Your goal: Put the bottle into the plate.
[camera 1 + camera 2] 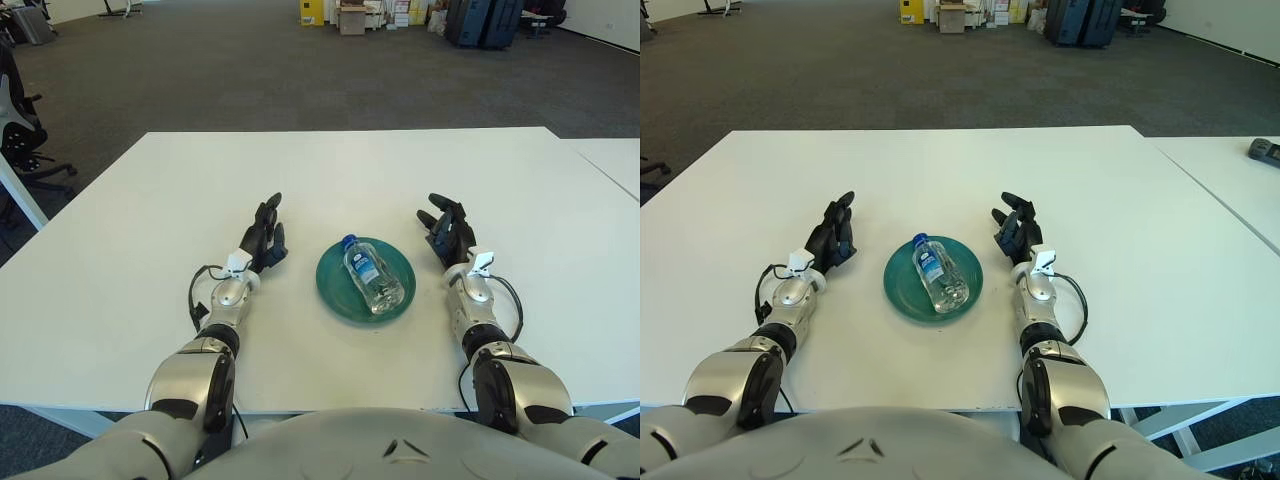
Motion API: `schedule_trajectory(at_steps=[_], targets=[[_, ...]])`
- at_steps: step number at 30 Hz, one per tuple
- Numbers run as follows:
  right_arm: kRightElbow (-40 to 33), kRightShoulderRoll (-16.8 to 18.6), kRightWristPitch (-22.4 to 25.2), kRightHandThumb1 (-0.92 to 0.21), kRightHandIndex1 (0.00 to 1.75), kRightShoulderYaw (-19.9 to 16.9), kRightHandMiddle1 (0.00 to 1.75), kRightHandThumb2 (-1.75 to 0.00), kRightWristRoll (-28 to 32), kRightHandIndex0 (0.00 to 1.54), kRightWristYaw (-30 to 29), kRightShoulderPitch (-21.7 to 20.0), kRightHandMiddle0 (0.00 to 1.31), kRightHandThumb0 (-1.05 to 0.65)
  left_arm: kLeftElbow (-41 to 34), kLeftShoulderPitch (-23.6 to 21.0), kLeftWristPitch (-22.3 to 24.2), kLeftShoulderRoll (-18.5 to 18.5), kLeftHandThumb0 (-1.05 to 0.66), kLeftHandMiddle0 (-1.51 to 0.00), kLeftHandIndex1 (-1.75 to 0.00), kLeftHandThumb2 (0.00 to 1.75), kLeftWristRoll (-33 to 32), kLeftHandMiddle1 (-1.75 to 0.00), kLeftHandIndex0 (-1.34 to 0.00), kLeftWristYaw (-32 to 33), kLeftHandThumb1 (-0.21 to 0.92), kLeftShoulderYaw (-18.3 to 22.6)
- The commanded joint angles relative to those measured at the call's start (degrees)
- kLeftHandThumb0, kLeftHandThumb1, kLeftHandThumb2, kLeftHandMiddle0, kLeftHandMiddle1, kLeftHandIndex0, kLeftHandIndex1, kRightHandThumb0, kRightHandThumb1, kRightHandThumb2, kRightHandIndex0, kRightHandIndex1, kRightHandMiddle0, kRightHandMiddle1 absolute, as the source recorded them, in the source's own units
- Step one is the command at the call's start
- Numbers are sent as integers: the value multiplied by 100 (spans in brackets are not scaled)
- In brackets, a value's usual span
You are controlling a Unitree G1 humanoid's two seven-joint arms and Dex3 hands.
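Note:
A clear plastic bottle (369,274) with a blue cap and blue label lies on its side in the green plate (336,283), cap pointing away from me. My left hand (264,237) shows to the left of the plate with its fingers spread and holding nothing. To the right of the plate is my right hand (446,229), fingers also spread and empty. Neither hand touches the bottle or the plate.
The white table (330,180) stretches wide around the plate. A second white table (1230,180) adjoins on the right with a dark object (1265,149) on it. Office chairs (20,120) stand at the far left, and boxes and cases (420,15) line the far wall.

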Motion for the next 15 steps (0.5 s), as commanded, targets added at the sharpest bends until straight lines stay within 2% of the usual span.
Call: schedule_trajectory(at_steps=[1,15], targets=[[299,15,357,-92,36,-32,91,-105,33,37,-71,291,0,-90,47,-27,118,-53,-89,-25,-63,81,-134,-4,0,-155,92,92],[367,12,380,-92,37,-71,89,-104,89,39,70,255,0,-90,7,-103,335,-161,-85,-33,-82,71,-625,-6,0,-834,92,431]])
